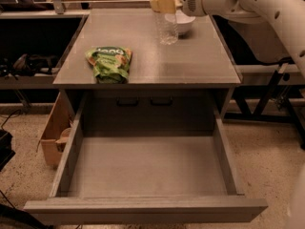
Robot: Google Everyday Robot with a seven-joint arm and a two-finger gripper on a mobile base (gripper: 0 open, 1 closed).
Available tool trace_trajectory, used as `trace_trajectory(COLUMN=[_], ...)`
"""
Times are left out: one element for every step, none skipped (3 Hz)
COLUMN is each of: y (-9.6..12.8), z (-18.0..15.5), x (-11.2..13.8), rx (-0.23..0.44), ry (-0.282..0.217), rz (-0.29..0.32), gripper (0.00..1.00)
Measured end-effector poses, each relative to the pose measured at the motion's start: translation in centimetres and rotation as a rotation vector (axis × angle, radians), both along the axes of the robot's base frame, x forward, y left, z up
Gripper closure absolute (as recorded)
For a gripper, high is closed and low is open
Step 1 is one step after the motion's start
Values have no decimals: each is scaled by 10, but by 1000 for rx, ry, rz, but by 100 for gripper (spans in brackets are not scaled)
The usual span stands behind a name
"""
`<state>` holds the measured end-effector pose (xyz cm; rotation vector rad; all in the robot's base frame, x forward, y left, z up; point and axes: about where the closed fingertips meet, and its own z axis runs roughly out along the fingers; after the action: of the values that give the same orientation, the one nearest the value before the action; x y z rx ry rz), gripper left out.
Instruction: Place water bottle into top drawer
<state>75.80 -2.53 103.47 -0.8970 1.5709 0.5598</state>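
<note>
Drawer [147, 168] is pulled fully out toward the camera at the bottom of the view: grey flat floor, low side walls, plain front panel nearest the camera, nothing lying inside. Table [195, 63] is the grey top right above and behind it, and it carries the loose things. Arm [267, 4], white and thick, comes in from the upper right and reaches left over the table's back edge, and another white part of the robot shows at the far right edge. Box [52, 135], brown cardboard and open on top, sits on the speckled floor [267, 156] just beside the drawer's left wall. Bag [110, 64], green and crinkly, lies flat near the table's front left, well apart from everything else. Bottle [168, 28], clear and ribbed, stands upright over the back middle of the table, not in the drawer. Its top runs out of view, and whether its base touches the table I cannot tell. Bowl [187, 24], white, sits on the table just behind and right of the bottle, partly hidden by it. Two dark handles [127, 101] show on the panel under the table's front edge. Hand [164, 3], with tan fingers, is at the top middle, closed round the bottle's upper part and gripping it.
</note>
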Motion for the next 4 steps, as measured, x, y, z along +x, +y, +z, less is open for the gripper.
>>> trace_trajectory(y=[-53, -87, -99, -95], z=[-22, -54, -92, -139], x=[-59, -112, -148, -166], rx=[-89, -100, 1, 162], ry=[65, 89, 89, 67], rz=[-29, -30, 15, 119], gripper=[100, 100, 100, 100])
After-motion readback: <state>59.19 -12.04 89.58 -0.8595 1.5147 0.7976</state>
